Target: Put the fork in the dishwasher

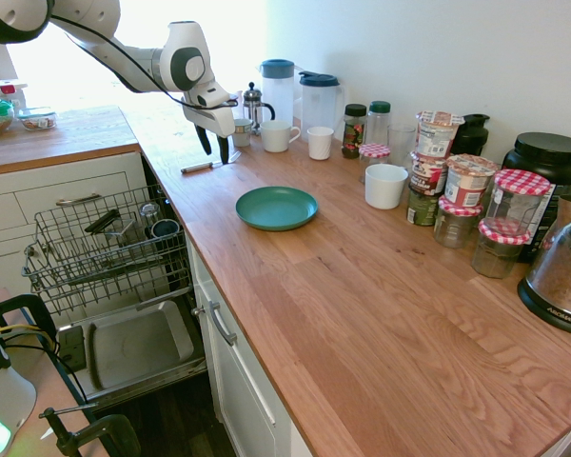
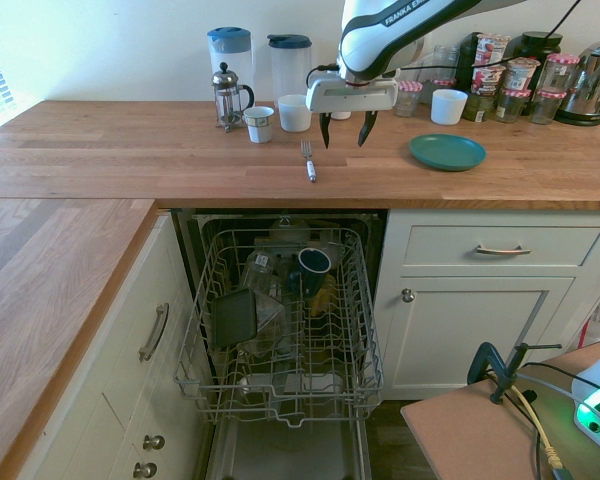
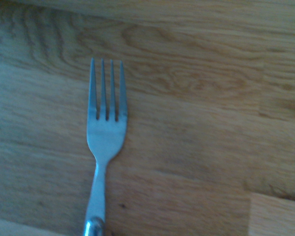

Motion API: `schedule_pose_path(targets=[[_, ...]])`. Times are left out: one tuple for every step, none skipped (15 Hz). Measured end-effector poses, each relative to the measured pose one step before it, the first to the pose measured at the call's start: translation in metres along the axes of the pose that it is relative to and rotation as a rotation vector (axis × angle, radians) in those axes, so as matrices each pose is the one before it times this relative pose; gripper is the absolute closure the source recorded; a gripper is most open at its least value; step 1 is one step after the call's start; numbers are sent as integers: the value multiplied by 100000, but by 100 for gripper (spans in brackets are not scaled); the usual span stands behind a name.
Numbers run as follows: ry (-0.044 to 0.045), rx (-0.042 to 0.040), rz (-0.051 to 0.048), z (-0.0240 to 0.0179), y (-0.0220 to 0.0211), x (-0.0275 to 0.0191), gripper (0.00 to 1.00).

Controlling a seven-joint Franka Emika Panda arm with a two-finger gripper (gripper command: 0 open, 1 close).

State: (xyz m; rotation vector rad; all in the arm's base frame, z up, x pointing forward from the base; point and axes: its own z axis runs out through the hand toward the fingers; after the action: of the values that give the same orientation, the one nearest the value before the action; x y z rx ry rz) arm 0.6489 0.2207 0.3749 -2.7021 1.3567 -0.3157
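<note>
Approach is the step in hand, as I judge it: the hand (image 2: 344, 130) hangs above the table (image 2: 130, 150), pointing steeply down, with nothing lifted yet; the fork (image 2: 307, 160) lies flat on the wood just beside and below the fingertips, near the front edge over the dishwasher (image 2: 280, 320), its tines towards the wall and its handle towards the edge; the wrist view shows the fork (image 3: 104, 142) lying alone on bare wood, tines clear of anything. The next move, I reckon, calls for bringing the hand over the slim handle, lowering until the fingers straddle it, and closing; a thin, shiny thing lying flat leaves little to pinch, so a slip is likely. The hand is spread wide, fingers (image 1: 203, 139) well apart, holding nothing and touching nothing. The rack (image 2: 280, 380) stands pulled out below, part filled, with a teal plate (image 2: 447, 152) near on the table.
</note>
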Motion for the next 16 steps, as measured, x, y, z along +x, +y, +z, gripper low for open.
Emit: schedule_pose_path(targets=[[264, -39, 1478, 716, -943, -420, 0], [193, 214, 1618, 602, -847, -385, 0], [326, 233, 1761, 535, -744, -357, 0], [504, -28, 1798, 413, -585, -282, 0], [695, -115, 1848, 251, -401, -62, 0], [529, -569, 1631, 230, -228, 83, 0], [542, -846, 1362, 219, -158, 154, 0], [545, -1230, 1126, 186, -136, 120, 0], [380, -943, 925, 58, -173, 16, 0], [212, -670, 375, 4, -160, -163, 0], [16, -410, -19, -38, -137, -202, 0], [10, -394, -186, -96, -114, -146, 0], [20, -540, -85, -134, -104, -75, 0], [-22, -816, -69, -92, -63, -60, 0], [-166, -794, -369, -7, -62, -158, 0], [-410, -961, -581, 84, -15, -245, 0]])
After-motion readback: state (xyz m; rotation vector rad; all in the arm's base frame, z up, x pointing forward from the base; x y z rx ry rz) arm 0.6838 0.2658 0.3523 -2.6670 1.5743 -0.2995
